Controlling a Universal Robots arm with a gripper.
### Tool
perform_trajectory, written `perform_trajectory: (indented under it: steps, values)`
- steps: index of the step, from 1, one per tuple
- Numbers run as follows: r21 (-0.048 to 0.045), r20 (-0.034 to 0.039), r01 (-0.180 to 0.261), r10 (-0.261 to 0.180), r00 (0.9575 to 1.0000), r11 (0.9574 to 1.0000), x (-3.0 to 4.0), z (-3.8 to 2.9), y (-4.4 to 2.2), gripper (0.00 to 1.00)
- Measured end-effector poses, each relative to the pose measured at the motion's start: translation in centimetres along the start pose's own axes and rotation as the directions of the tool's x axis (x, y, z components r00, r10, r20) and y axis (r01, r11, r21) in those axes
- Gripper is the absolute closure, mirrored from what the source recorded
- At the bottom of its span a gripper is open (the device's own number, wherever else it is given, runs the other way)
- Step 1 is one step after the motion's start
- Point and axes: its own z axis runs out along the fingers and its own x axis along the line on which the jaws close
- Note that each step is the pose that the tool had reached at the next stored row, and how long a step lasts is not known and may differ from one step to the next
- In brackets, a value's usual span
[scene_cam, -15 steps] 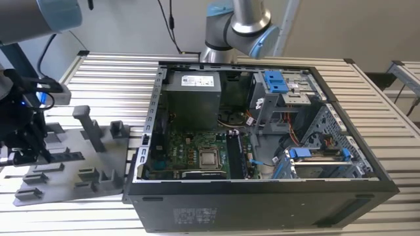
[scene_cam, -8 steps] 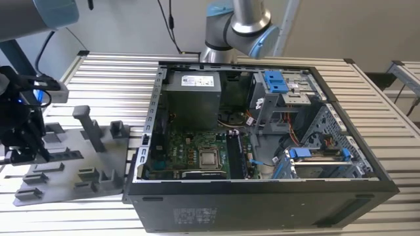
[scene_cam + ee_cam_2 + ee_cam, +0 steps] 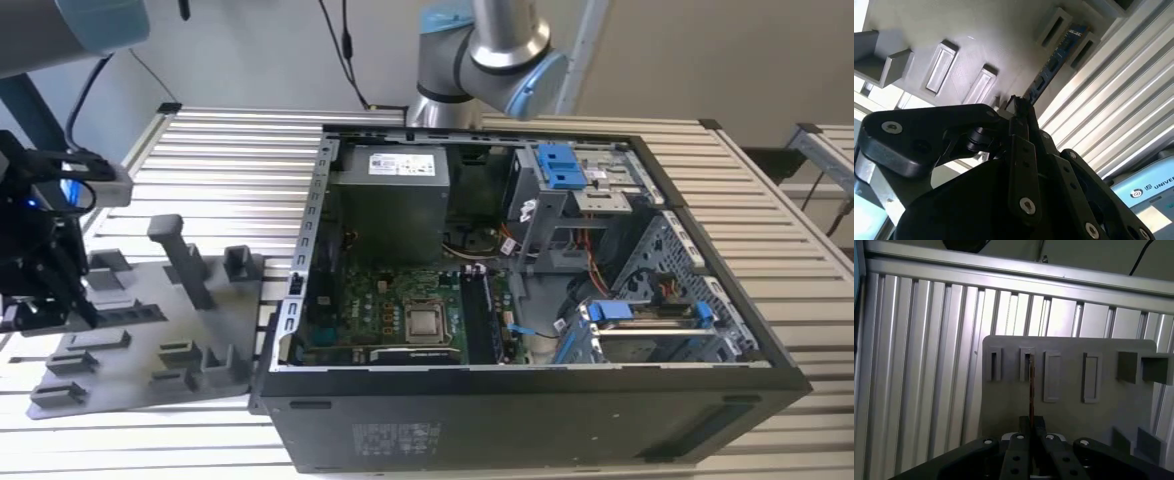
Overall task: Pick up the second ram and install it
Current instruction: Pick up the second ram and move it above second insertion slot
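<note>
Claw (image 3: 1031,424) clenched on second ram (image 3: 1030,390), ram end at gray tray (image 3: 1069,417) slot, exterior view's left. Install in computer case (image 3: 534,430) not yet done.

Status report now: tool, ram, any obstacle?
Tool shut on ram. Ram on edge above tray, not installed. Nothing in the way.

One ram (image 3: 1054,66), one tray (image 3: 214,320) (gray), one computer case (image 3: 534,415).
</note>
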Motion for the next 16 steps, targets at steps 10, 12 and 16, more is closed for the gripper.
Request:
perform_trajectory:
  steps: [10,12,16]
  values:
    - [0.0217,-0.0027,-0.009,0.009,1.0000,0.9997,-0.41,-0.07,0.77,0.85]
    - [0.0255,-0.0031,-0.011,0.011,0.9999,0.9996,-0.50,-0.06,0.91,0.85]
    - [0.0302,-0.0038,-0.012,0.012,0.9999,0.9995,-0.56,-0.11,1.07,0.85]
